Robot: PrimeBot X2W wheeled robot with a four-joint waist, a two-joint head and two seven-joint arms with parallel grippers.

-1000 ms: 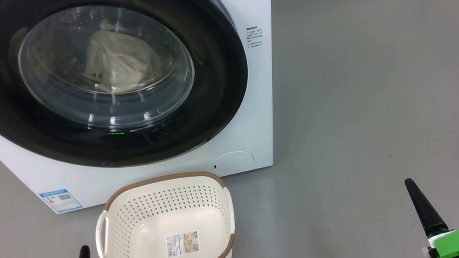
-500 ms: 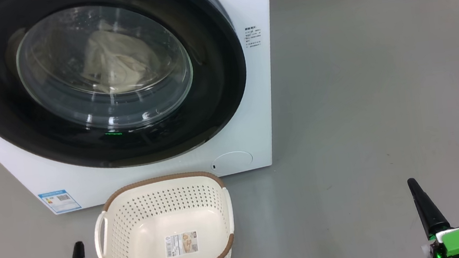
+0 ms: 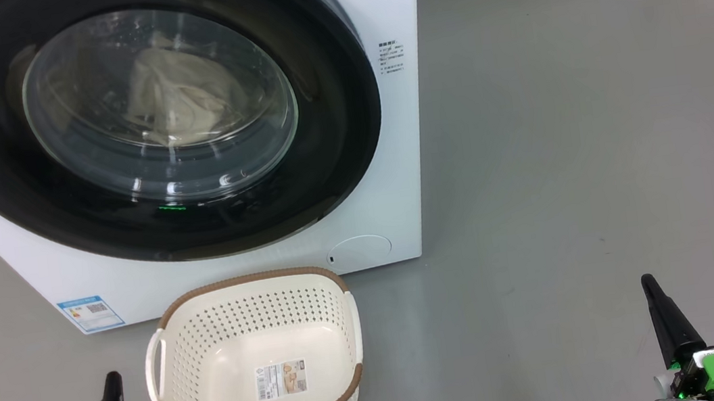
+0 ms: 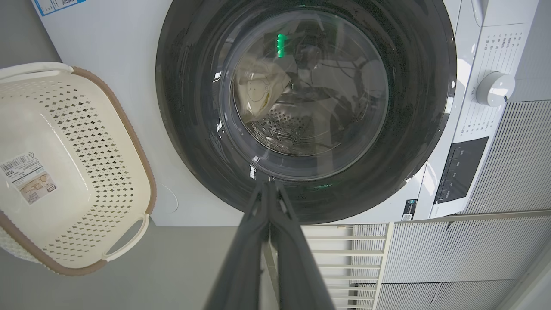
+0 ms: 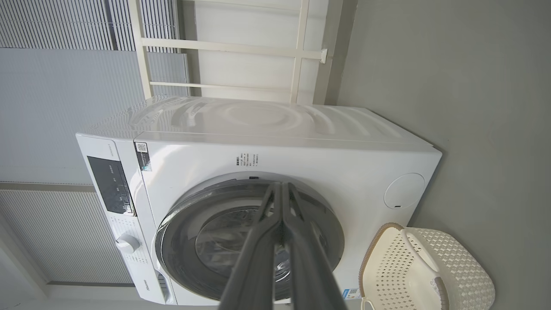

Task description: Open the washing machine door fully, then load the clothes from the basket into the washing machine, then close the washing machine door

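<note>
**Closed and loaded: verify the latch, stay clear**

Found the washing machine door (image 3: 156,204) shut against the washing machine (image 3: 395,175), with the clothes (image 3: 178,100) heaped behind its glass. Noted the basket (image 3: 247,278) empty on the floor (image 3: 560,134), just in front. Recorded left end effector (image 3: 112,379) and right end effector (image 3: 647,280) pinched together, holding nothing, low on either side. Judged near complete: check even seating round the rim; avoid knocking the basket.

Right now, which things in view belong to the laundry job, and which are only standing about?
Job: washing machine, its closed door, clothes behind the glass, empty basket.
Not the job: white railing, ribbed wall panels.
</note>
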